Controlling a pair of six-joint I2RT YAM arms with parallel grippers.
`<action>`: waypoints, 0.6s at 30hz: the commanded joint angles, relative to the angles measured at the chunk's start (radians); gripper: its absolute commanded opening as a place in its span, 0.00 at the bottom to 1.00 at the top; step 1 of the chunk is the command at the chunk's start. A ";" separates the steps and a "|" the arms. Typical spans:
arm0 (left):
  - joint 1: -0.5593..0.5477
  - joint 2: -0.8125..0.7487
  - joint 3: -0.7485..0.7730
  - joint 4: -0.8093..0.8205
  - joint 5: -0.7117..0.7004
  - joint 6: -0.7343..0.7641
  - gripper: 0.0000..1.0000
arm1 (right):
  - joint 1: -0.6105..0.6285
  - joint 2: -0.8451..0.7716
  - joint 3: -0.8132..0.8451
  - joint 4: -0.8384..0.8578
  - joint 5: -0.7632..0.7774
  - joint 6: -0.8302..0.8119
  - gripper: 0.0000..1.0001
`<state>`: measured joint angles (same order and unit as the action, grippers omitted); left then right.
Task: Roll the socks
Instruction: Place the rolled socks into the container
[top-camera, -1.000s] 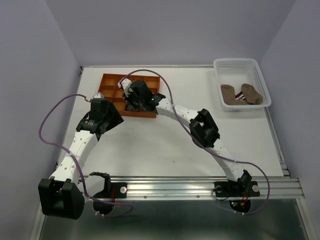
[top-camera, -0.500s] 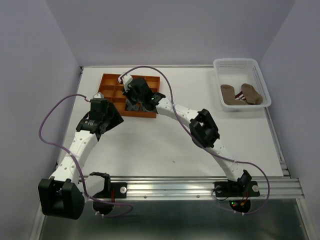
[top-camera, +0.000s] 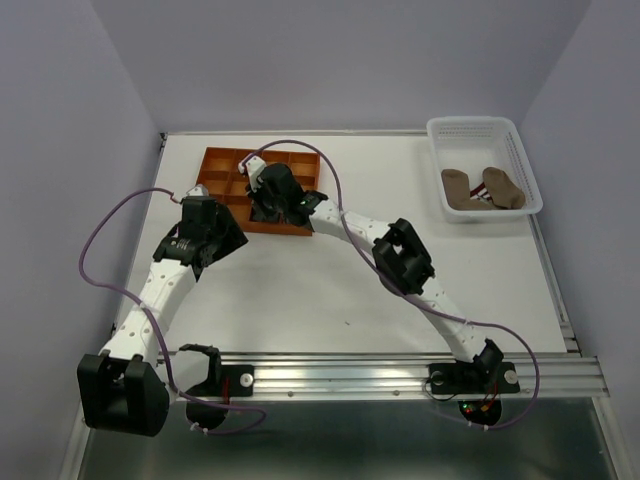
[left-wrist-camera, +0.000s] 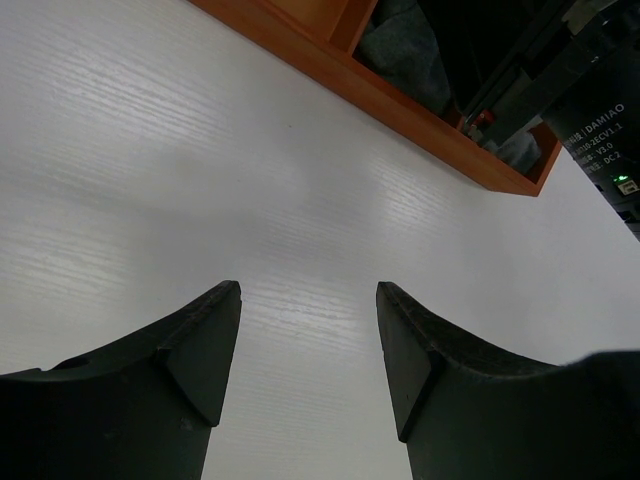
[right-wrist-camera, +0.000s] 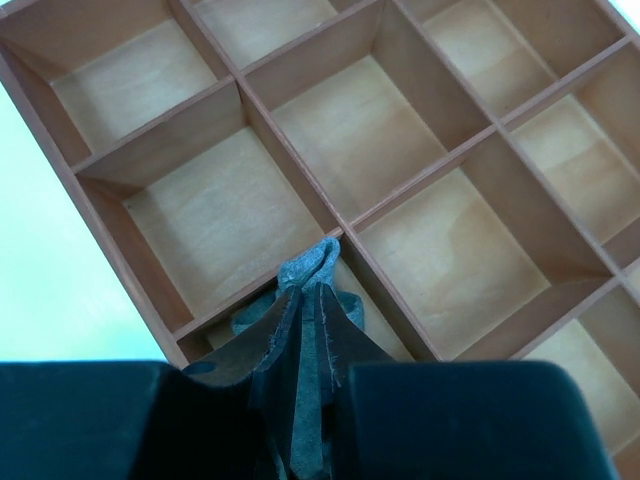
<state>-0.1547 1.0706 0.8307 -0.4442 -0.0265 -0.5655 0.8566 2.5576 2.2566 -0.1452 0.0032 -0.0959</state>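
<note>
right gripper (right-wrist-camera: 310, 300): jaws nearly together, pinching a grey sock (right-wrist-camera: 318, 262). a crumpled tip of the sock sticks out just past the jaws, and more grey fabric bunches low on the left side of the wrist view.

the sock is held over the orange tray (right-wrist-camera: 300, 170), right above the spot where two dividers meet at the edge row of compartments. the loose fabric hangs into the compartment on the near-left side of that junction. we cannot tell whether it touches the floor of the compartment.

in the top view we see the right gripper (top-camera: 270, 195) over the near half of the tray (top-camera: 215, 157), which sits at the far left of the table (top-camera: 330, 280).

left gripper (left-wrist-camera: 308, 300): jaws wide apart, with bare table (left-wrist-camera: 200, 180) showing between them. it hovers just beside the tray's near wall (left-wrist-camera: 380, 95), which runs across the upper right of its wrist view. behind that wall a patch of grey fabric shows under the dark body of the right arm. we cannot tell if it is the same sock.

white basket (top-camera: 470, 124): far right corner of the table, well apart from the tray. two tan socks (top-camera: 462, 187) lie in it side by side.
</note>
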 joint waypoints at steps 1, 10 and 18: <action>0.009 0.003 -0.004 0.025 0.005 0.012 0.67 | -0.008 0.038 0.017 0.047 -0.045 0.024 0.16; 0.009 -0.001 -0.012 0.027 0.007 0.007 0.67 | -0.008 0.131 0.093 0.024 -0.049 0.039 0.16; 0.010 -0.001 -0.004 0.038 0.013 -0.002 0.67 | -0.008 0.044 0.107 0.026 -0.011 -0.002 0.20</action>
<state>-0.1509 1.0775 0.8303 -0.4374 -0.0193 -0.5659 0.8494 2.6633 2.3180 -0.1253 -0.0322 -0.0742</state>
